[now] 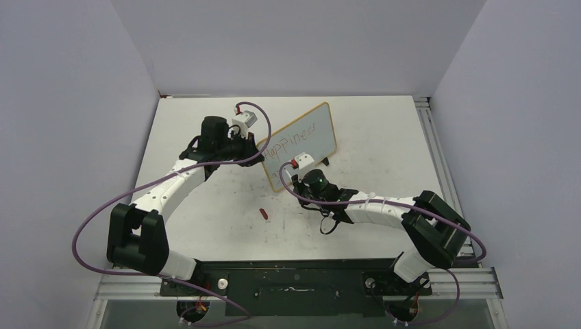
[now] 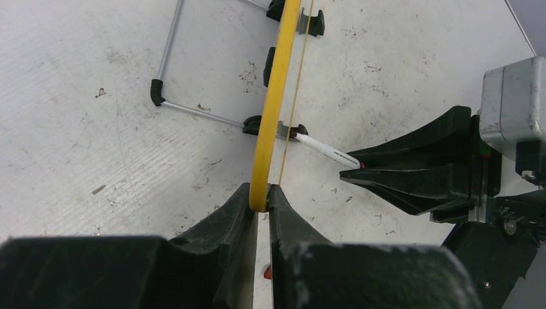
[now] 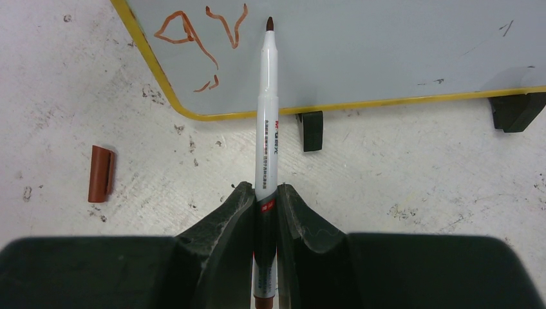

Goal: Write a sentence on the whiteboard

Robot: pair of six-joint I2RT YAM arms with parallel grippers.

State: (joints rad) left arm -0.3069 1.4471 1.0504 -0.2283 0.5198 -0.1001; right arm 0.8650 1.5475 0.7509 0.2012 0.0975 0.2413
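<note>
The whiteboard (image 1: 305, 140) stands tilted on the table, with a yellow frame and black feet. Red lettering (image 1: 294, 139) reading roughly "Happiness" runs across it, and a few red strokes (image 3: 199, 38) begin a second line near its lower left corner. My left gripper (image 1: 259, 155) is shut on the board's left frame edge (image 2: 273, 96). My right gripper (image 3: 261, 190) is shut on a white marker (image 3: 267, 116). The marker's red tip (image 3: 270, 23) lies over the board just right of the last stroke; I cannot tell if it touches.
The marker's red cap (image 1: 264, 214) lies on the tabletop left of the right gripper and also shows in the right wrist view (image 3: 101, 172). The board's wire stand (image 2: 169, 58) sticks out behind it. Black feet (image 3: 311, 130) rest on the scuffed table.
</note>
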